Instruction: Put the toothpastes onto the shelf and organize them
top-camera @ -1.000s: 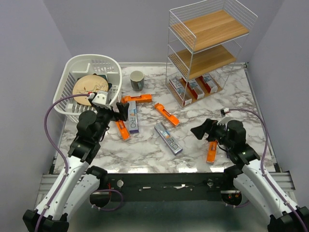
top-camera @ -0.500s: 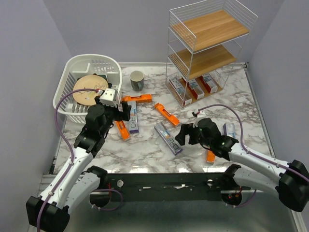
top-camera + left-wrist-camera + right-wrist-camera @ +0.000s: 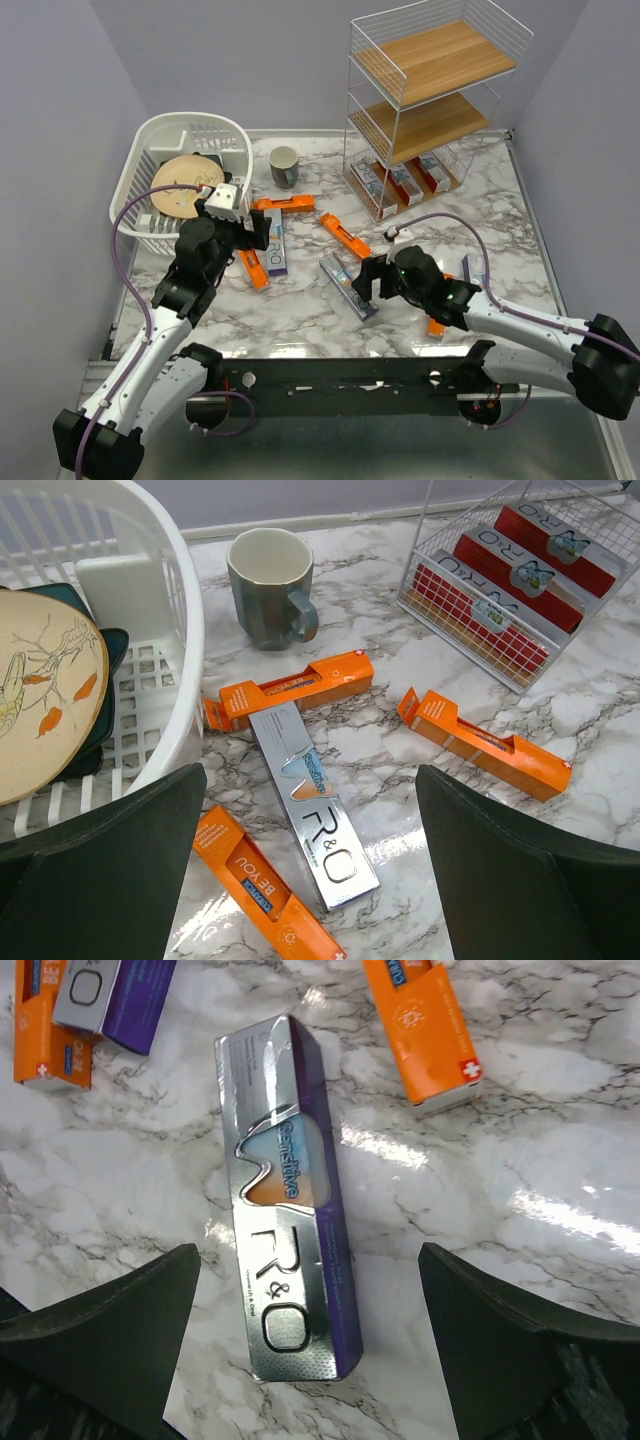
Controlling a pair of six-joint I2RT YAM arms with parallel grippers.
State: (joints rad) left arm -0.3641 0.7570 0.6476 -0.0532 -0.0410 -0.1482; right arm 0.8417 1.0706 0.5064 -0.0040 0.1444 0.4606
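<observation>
The right gripper (image 3: 308, 1260) hovers with its jaws spread wide over a silver-grey toothpaste box (image 3: 290, 1210). The box lies flat, label up, near the middle of the marble table (image 3: 500, 220). It looks light and stiff (though thin cardboard probably dents under a hard squeeze), and its glossy face may be slippery. The better hold is therefore across the two long purple sides, about mid-length.

The left gripper (image 3: 310, 780), also wide and empty, hangs over a second silver box (image 3: 312, 810) that lies between orange boxes (image 3: 285, 685). The shelf (image 3: 440, 55) stands at the far right; three white-red boxes (image 3: 405, 180) lie in its bottom tier. One orange box (image 3: 345, 237) lies between the target and the shelf, and a low carry could push it. The mug (image 3: 268, 585) and the dish basket (image 3: 190, 130) are close together on the left. The wire rails could catch a long box.
</observation>
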